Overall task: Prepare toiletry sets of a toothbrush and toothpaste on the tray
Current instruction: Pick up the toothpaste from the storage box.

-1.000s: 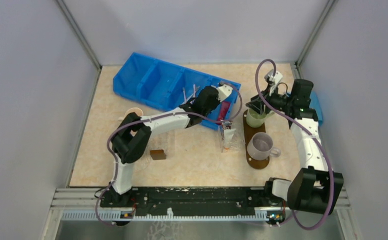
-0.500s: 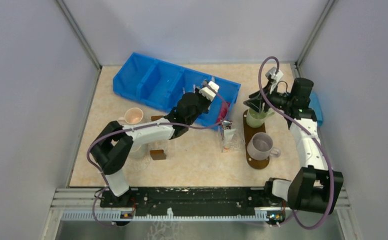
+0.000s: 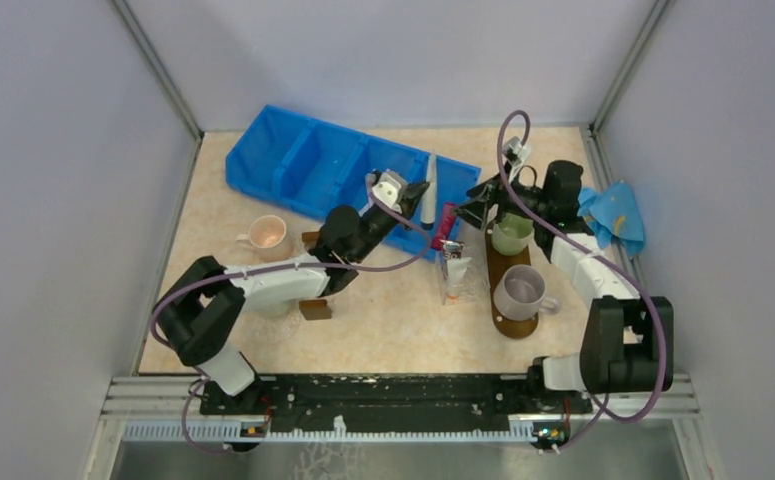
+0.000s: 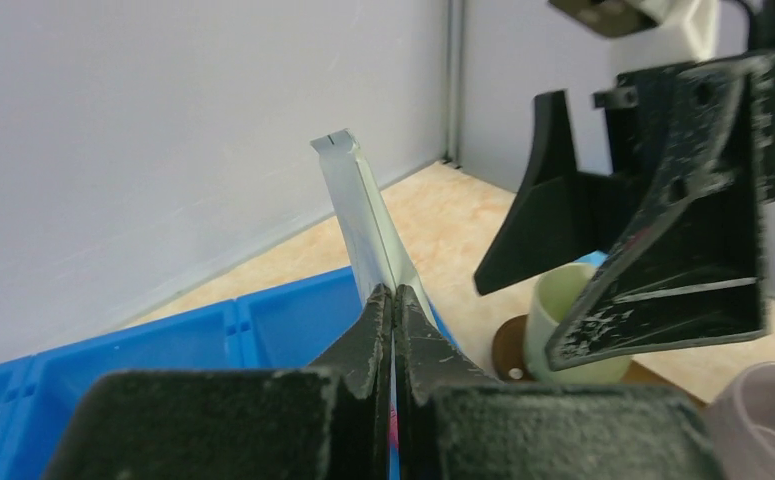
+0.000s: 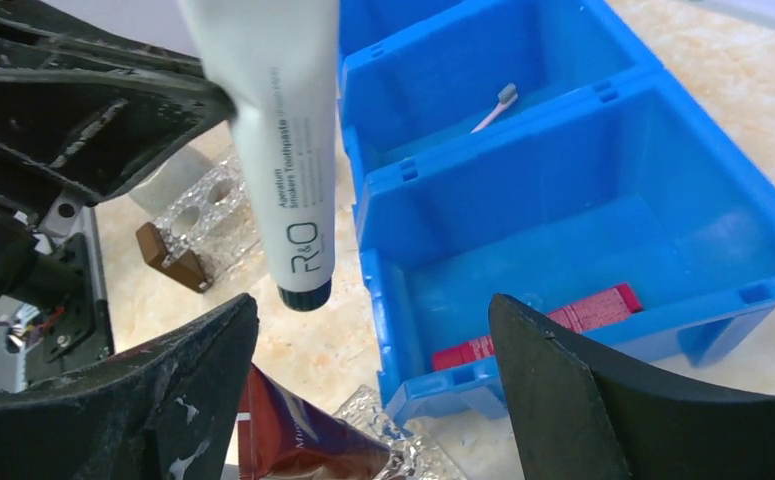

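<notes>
Right now my left gripper [image 4: 393,300] is pinched tight on a white toothpaste tube [image 5: 288,150], its fingers closed flat against the body. The tube is slim and glossy white, with grey lettering down one side, "R&O" in the largest print, and a dark round cap at one end. The other end is pressed into a flat crimp with a small notch, and in the left wrist view that end sticks out past my fingertips. I hold the tube in the air over the blue bin [image 3: 263,150], above the end compartment nearest the tray [image 3: 511,325]; it is not on the tray. My right gripper [image 5: 373,300] is spread wide and holds nothing. It is just beside the tube, whose cap hangs near one of its fingers. On the floor of that compartment lies a red tube [image 5: 548,325], and a pale toothbrush [image 5: 491,108] lies in the next one. The tray is dark brown and oval, and it carries a green cup [image 3: 510,236] and a lilac mug [image 3: 519,290]. A wrapped dark red tube [image 3: 453,275] lies on the table just beside the tray.
</notes>
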Robot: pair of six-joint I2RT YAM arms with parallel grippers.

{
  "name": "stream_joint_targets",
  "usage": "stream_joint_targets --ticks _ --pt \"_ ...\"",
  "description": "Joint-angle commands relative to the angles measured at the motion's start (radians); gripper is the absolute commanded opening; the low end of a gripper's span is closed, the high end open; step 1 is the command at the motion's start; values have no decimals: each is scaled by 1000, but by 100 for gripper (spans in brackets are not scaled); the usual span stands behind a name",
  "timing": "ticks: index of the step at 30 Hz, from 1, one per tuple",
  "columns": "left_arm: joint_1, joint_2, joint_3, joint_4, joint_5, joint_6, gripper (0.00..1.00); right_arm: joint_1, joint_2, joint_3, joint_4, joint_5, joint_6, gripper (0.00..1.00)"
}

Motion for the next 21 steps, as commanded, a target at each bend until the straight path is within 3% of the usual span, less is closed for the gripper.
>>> stream_joint_targets --ticks 1,11,17,21 --pt "5 -35 -26 185 103 -117 0 14 20 -37 325 -61 211 87" --pt "8 -21 -71 338 205 -229 0 81 38 -44 370 -135 220 86" --pt "8 -11 -98 419 237 -259 0 104 43 -44 409 -181 255 73" --pt "9 1 -110 473 263 -268 0 113 48 -60 526 -233 341 65"
